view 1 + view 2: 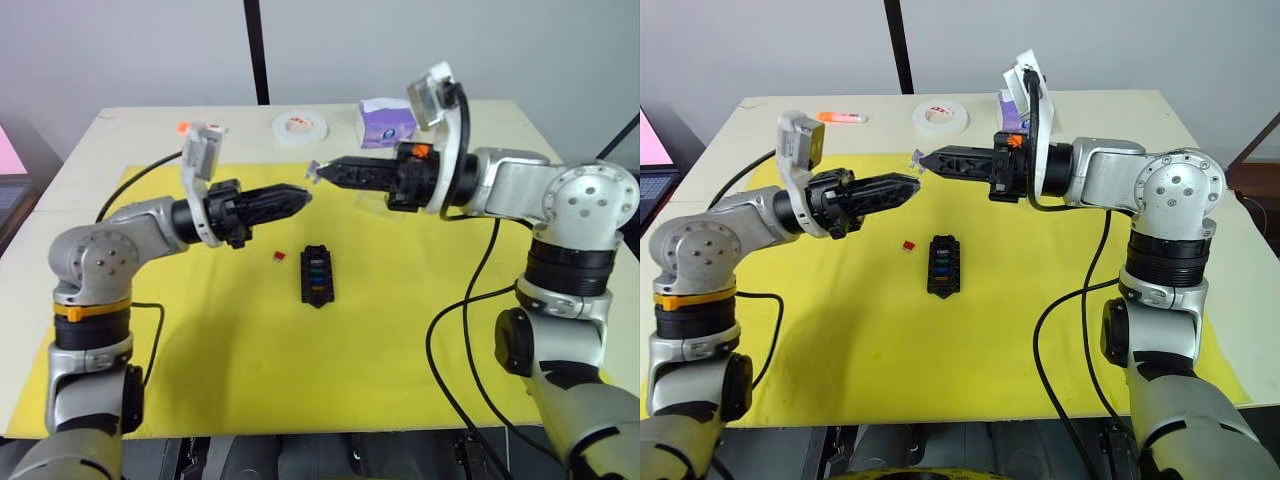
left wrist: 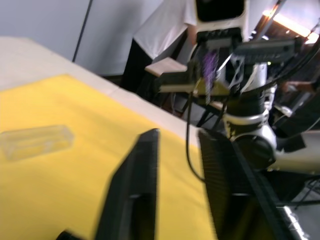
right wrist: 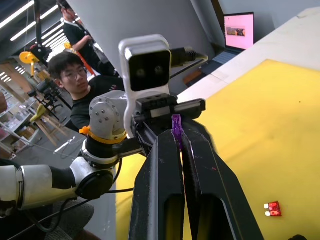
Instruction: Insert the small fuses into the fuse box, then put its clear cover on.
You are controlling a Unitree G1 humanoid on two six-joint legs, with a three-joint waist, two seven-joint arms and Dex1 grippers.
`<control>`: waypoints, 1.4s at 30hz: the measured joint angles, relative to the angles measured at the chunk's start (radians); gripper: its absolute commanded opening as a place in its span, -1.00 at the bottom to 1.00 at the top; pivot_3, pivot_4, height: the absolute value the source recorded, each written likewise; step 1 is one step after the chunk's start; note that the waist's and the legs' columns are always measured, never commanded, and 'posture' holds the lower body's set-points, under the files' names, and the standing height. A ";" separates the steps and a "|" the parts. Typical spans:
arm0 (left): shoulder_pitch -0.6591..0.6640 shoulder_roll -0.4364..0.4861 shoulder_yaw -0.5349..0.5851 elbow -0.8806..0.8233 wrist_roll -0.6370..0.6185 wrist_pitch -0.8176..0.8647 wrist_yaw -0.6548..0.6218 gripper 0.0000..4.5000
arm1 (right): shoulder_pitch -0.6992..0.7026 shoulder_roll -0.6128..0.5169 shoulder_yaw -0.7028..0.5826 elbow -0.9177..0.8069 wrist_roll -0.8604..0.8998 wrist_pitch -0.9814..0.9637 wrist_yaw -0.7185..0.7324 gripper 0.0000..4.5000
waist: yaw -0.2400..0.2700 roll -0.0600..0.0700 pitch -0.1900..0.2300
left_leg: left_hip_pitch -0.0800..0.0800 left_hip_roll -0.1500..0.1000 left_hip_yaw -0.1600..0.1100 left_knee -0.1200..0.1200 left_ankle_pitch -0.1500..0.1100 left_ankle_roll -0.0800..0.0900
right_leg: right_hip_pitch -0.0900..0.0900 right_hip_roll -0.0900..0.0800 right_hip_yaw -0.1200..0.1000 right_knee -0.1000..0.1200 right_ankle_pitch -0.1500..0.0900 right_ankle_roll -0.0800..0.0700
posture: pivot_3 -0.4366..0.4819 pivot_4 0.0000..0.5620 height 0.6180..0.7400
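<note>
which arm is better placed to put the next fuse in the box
Right, probably. The right gripper is already shut on a purple fuse, held above the mat beyond the fuse box. The left gripper holds nothing, fingers slightly apart; the red fuse lies loose on the mat.

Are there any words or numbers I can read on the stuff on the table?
None can be read.
White tape roll: red print inside its ring, too small to read.
Purple tissue box: no letters clear enough to read.
Fuse box: no markings legible.
Laptop screen: picture on it too blurred to read.
</note>
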 measured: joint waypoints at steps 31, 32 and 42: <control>0.131 0.347 -0.270 -0.070 0.434 -0.381 -0.399 1.00 | 0.079 -0.118 0.645 0.266 -0.974 -1.069 0.714 -1.00 | 0.002 0.000 0.000 | -0.014 0.000 0.001 0.003 0.000 0.000 | -0.014 0.000 0.000 0.003 0.002 0.003 | -0.05 -0.47 1.00; 0.132 0.347 -0.270 -0.069 0.434 -0.381 -0.399 1.00 | 0.079 -0.112 0.645 0.281 -0.982 -1.081 0.719 -1.00 | 0.002 0.000 0.000 | -0.014 0.000 0.001 0.003 0.000 0.000 | -0.014 0.000 0.000 0.003 0.002 0.003 | -0.05 -0.47 1.00; 0.134 0.344 -0.270 -0.069 0.437 -0.380 -0.391 1.00 | 0.046 -0.052 0.638 0.404 -1.046 -1.155 0.745 -1.00 | 0.001 0.000 0.000 | -0.013 0.000 0.001 0.003 0.000 0.000 | -0.014 0.000 0.000 0.004 0.002 0.003 | -0.05 -0.47 1.00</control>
